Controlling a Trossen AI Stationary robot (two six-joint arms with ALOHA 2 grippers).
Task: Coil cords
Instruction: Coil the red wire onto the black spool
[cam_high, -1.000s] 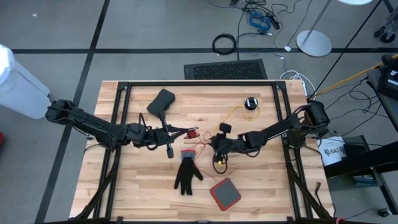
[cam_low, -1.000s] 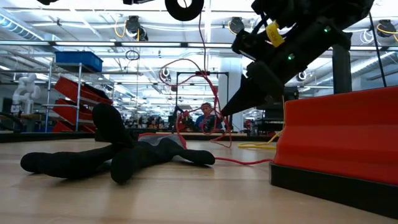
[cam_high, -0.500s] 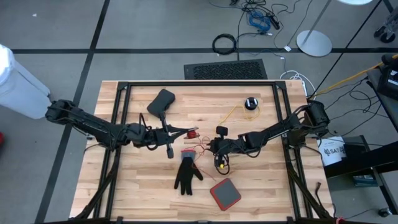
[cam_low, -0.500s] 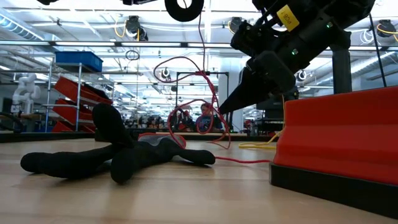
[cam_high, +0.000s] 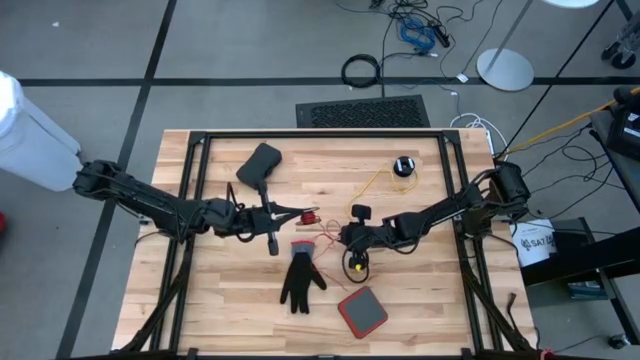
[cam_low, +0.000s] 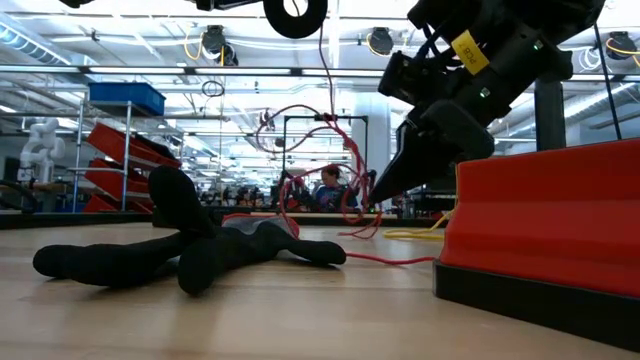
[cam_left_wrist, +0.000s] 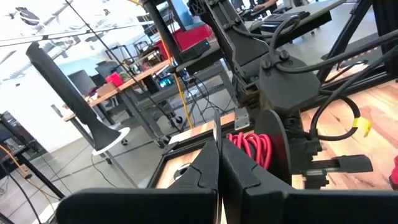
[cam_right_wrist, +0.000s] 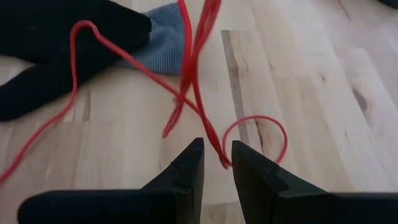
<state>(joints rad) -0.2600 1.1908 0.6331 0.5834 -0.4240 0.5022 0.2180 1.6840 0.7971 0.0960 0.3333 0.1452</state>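
Red cord half gathered, yellow cord untouched.

My left gripper (cam_high: 306, 212), jaws pressed together, holds a small red coil (cam_left_wrist: 252, 148) mid-table. My right gripper (cam_right_wrist: 216, 163), jaws slightly apart around a red strand, works the loose red cord (cam_right_wrist: 186, 81) beside the black glove (cam_high: 300, 278). The yellow cord (cam_high: 375, 182) and its black puck (cam_high: 403, 166) lie uncoiled, I judge.

In the low view the red box (cam_low: 545, 230) is cut off at the right edge. The right wrist view crops the black glove (cam_right_wrist: 59, 46). Where the red cord (cam_high: 325, 240) ends under the right arm cannot be told.
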